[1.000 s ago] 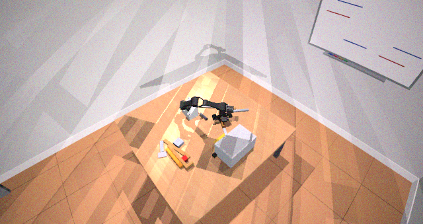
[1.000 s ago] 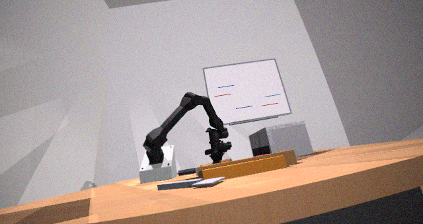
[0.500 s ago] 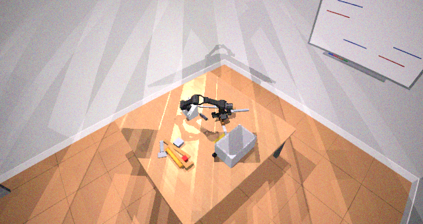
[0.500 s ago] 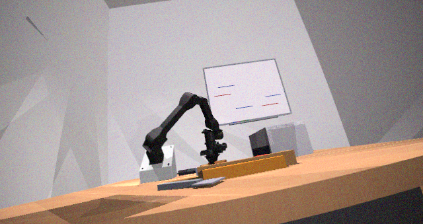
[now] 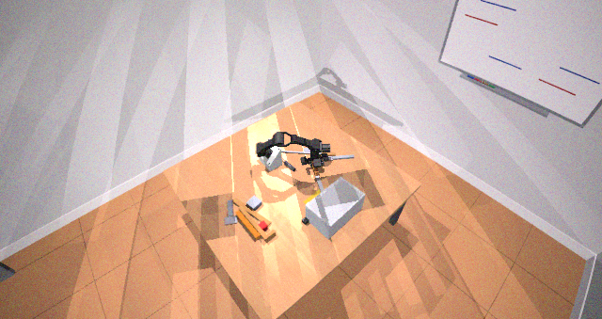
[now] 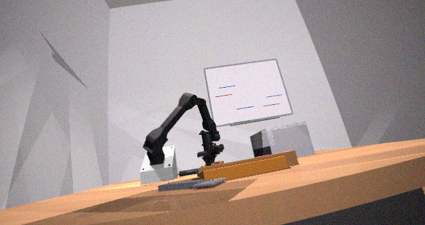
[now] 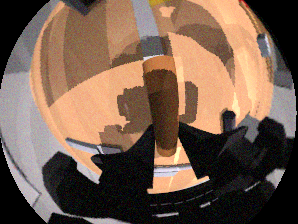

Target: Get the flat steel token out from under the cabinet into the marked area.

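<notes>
My gripper (image 5: 316, 167) (image 6: 210, 159) (image 7: 162, 124) is shut on a tool with a brown handle (image 7: 161, 106). It holds the tool low over the table, just in front of the cabinet. The tool's grey shaft (image 5: 320, 183) (image 7: 145, 19) points from the fingers towards the white cabinet (image 5: 335, 206) (image 6: 282, 139). A yellow marked area (image 5: 310, 198) lies at the cabinet's foot, beside the shaft's far end. The shaft's tip is out of frame in the wrist view. I cannot see the steel token in any view.
Orange wooden planks (image 5: 254, 222) (image 6: 246, 168) with a small red block (image 5: 263, 225) lie at the table's left. A grey block (image 5: 254, 202) and a grey T-shaped tool (image 5: 229, 213) lie next to them. A grey rod (image 5: 340, 157) lies behind the gripper. The robot base (image 5: 273, 159) (image 6: 159, 166) stands at the back.
</notes>
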Tool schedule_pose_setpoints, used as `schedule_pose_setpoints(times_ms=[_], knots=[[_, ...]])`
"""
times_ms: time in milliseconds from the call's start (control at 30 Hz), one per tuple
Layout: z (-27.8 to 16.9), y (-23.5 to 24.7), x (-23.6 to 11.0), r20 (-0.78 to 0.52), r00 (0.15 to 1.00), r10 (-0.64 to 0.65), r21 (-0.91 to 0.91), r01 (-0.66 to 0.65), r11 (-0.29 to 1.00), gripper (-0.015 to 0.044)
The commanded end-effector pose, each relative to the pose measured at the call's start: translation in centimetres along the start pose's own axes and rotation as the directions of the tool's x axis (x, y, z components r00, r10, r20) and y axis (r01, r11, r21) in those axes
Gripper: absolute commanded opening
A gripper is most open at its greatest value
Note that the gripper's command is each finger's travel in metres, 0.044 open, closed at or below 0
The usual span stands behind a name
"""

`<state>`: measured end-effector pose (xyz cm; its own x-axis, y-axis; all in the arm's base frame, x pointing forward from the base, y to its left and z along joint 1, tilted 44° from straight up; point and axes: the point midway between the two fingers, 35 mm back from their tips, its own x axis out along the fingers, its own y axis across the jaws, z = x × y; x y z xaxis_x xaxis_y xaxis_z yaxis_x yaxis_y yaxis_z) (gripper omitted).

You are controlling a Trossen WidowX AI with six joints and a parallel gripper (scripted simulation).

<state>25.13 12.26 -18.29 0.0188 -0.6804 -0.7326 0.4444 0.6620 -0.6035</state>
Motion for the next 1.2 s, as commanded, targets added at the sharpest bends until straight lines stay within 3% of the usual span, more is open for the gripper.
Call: schedule_pose_setpoints(times_ms=[0,1167], knots=[[0.0,0.0,0.0,0.0,1.0,0.0,0.001,0.0,1.0,0.0],[-5.7,0.1,-0.2,-0.001,1.0,-0.001,-0.002,0.001,1.0,0.0]])
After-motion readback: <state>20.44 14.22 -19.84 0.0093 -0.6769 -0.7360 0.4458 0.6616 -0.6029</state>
